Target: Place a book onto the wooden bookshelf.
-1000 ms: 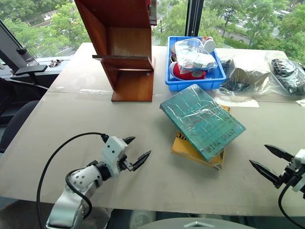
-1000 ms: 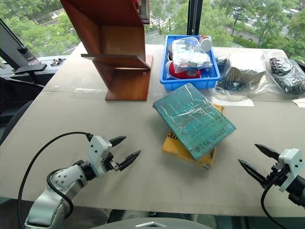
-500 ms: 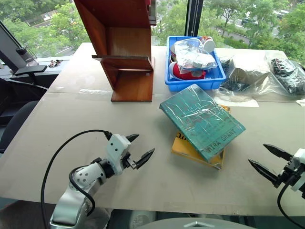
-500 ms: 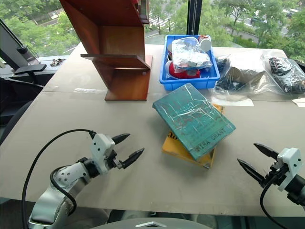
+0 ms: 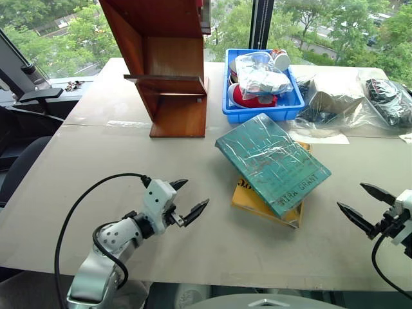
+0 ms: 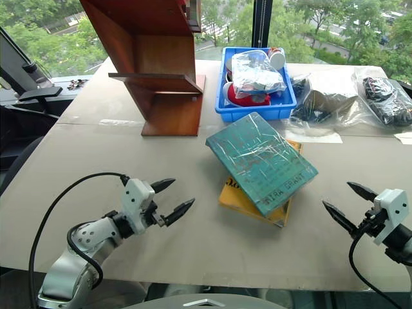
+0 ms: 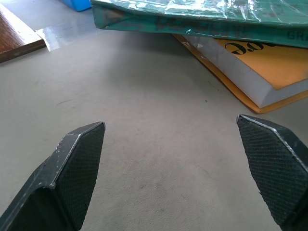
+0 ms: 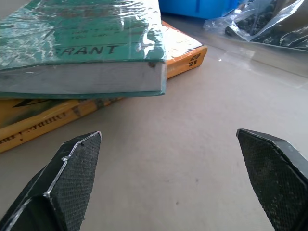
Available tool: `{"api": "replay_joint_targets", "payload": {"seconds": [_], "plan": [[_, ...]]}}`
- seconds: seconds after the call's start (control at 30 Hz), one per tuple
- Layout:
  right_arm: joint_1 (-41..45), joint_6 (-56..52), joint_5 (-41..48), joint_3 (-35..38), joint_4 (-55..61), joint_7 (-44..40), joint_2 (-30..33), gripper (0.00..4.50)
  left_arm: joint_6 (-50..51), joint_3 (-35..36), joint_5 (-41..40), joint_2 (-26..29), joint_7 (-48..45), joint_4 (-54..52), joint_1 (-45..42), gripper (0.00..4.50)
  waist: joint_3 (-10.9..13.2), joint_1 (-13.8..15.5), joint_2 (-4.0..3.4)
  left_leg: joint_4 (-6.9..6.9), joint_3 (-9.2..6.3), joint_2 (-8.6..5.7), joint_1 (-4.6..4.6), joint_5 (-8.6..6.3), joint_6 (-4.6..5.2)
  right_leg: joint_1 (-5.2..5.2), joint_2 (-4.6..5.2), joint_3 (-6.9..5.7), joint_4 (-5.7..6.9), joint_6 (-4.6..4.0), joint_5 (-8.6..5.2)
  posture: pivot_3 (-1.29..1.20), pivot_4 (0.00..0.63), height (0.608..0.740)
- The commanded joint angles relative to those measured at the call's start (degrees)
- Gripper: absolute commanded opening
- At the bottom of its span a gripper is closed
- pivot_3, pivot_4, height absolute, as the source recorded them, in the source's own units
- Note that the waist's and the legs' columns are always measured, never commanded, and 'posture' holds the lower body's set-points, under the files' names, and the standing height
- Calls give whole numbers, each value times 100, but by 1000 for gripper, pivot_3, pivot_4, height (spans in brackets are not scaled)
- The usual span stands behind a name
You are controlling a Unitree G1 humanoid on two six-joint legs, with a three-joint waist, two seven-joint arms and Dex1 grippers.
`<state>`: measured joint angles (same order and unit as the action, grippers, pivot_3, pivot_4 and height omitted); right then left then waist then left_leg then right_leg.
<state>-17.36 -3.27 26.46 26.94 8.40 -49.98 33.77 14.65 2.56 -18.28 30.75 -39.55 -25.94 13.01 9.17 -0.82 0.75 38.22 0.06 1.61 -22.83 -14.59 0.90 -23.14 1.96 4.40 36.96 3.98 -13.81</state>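
Here the book point(image 5: 273, 160), teal-green and wrapped in shiny film, lies flat near the middle of the worktop point(image 5: 116, 167), resting crooked on top of a yellow-orange book point(image 5: 254, 196) so that its corners overhang. That overhang probably matters: it leaves edges free of the surface where fingers could get under.

The left pincer point(image 5: 187, 200) sits at about eight o'clock from the book, well apart from it, fingers spread wide and holding nothing, aimed toward the book's near-left edge. The right pincer point(image 5: 362, 205) is at about four o'clock, nearer the book's lettered edge, also spread wide and empty. In the right wrist view the book's page edge faces that pincer squarely, which suggests a two-sided approach is being lined up.

The wooden bookshelf point(image 5: 168, 64) stands at about eleven o'clock from the book, its thin board facing the worktop's open side. A blue plastic bin point(image 5: 264, 109) holding bagged items sits at twelve o'clock, just beside the book's far corner and close to the shelf's right side; it could crowd a carry toward the shelf. Clear bags point(image 5: 360, 103) lie at about two o'clock, out of the likely path. The stretch of worktop between book and shelf looks open.
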Motion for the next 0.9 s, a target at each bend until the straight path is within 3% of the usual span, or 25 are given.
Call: {"api": "replay_joint_targets", "payload": {"seconds": [0.03,0.2,0.3,0.43,0.5,0.53,0.57,0.9], "plan": [[380,-284,-94,136,72,752,-48,4458,-258,257,-167,176,-268,60,-292,4500,0,3,0,0,-1,0,0,0,0,0,0,-1,0,0,0,0,150,740],[1186,-1021,-244,18,23,1784,-127,4458,-264,426,-798,710,-1370,447,-1206,4500,2,7,1,4,-7,-2,-1,1,0,0,-3,-4,4,-2,2,0,150,740],[1648,-1300,-181,-162,-110,1914,-153,3762,-90,495,-1275,1183,-2266,762,-1902,4500,5,-4,2,1,-6,-5,-11,1,0,-7,-5,-2,5,-4,2,0,150,740],[2024,-1318,-305,-439,-430,1806,-96,1765,98,483,-1564,1592,-2978,1162,-2591,4500,6,-13,2,-3,-6,-6,-12,0,1,-7,-6,-1,3,-3,2,0,150,740],[2170,-1262,-310,-611,-549,1584,-53,1053,107,457,-1589,1759,-3280,1362,-2899,4500,11,-17,7,-6,-7,-6,-12,0,1,-7,-6,-1,3,-1,2,0,150,740],[2226,-1286,-259,-683,-560,1459,-47,382,97,446,-1579,1826,-3426,1467,-3031,4500,11,-16,6,-7,-10,-6,-16,0,1,-11,-9,-2,2,0,2,0,150,740],[2248,-1331,-200,-758,-530,1321,-35,109,111,444,-1586,1879,-3544,1558,-3151,4500,13,-17,8,-7,-10,-6,-16,0,1,-11,-9,-2,3,0,2,0,150,740],[1789,-1718,330,-1116,272,420,65,49,-94,404,-1388,1917,-3992,2009,-3535,4500,15,-9,7,-8,-15,-4,-21,0,1,-15,-11,-3,4,21,14,0,150,740]]}}
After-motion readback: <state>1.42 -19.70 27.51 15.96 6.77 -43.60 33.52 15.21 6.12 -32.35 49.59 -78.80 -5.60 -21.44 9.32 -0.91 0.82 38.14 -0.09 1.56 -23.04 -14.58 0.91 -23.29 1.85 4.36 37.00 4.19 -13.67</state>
